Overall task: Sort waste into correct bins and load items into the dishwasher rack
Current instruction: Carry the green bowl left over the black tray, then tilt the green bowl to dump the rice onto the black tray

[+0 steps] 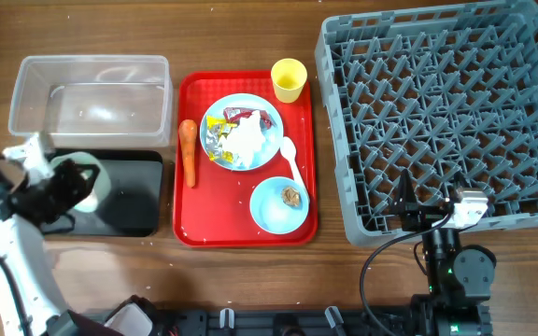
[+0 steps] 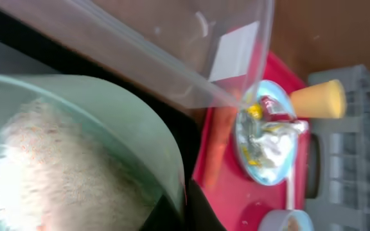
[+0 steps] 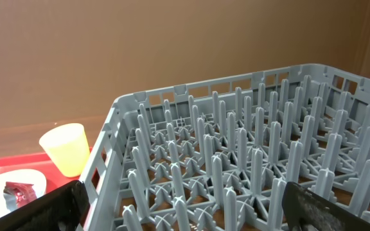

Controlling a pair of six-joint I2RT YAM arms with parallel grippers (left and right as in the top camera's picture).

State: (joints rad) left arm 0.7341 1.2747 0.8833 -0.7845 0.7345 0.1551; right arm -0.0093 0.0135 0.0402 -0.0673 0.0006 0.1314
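Left gripper point(image 1: 56, 184) clenched on green bowl point(image 1: 80, 179) of rice point(image 2: 44, 173) over black tray point(image 1: 136, 191), near left; right gripper point(image 1: 407, 196) released. Rack point(image 1: 336, 140) empty; cup point(image 1: 289, 79), plate point(image 1: 241, 99), carrot point(image 1: 189, 149) not yet sorted.

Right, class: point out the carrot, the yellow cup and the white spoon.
carrot point(image 1: 189, 154): overhead view, middle of its body.
yellow cup point(image 1: 289, 79): overhead view, inside its open mouth.
white spoon point(image 1: 293, 165): overhead view, midway along its handle.

On the wood table point(image 1: 157, 28) are set, left to right: clear tub point(image 1: 92, 62) and black tray point(image 1: 134, 191), red tray point(image 1: 218, 201), grey rack point(image 1: 336, 140), close together.
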